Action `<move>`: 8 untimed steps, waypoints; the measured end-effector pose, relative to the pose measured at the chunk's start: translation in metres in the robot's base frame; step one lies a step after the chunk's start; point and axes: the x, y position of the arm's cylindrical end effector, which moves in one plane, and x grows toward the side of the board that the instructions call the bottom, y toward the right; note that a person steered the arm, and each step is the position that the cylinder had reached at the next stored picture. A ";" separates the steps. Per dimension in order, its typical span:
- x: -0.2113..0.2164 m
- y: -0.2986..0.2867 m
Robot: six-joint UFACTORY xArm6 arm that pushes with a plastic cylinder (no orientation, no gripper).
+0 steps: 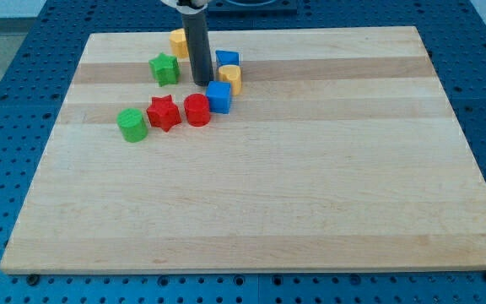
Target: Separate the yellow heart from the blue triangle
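Observation:
The yellow heart (231, 78) lies near the view's top, just below and touching the blue triangle (227, 59). A blue cube (219, 96) sits right below the heart. My tip (202, 83) stands on the board just left of the heart and the blue cube, with a small gap to the heart but right up against the cube. The rod rises straight up out of the view's top.
A green star (165, 69) lies left of my tip. A yellow block (178, 41) sits partly behind the rod. A red cylinder (197, 111), a red star (164, 112) and a green cylinder (132, 125) form a row below. The wooden board (310, 186) sits on a blue pegboard.

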 end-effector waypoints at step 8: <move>-0.010 -0.017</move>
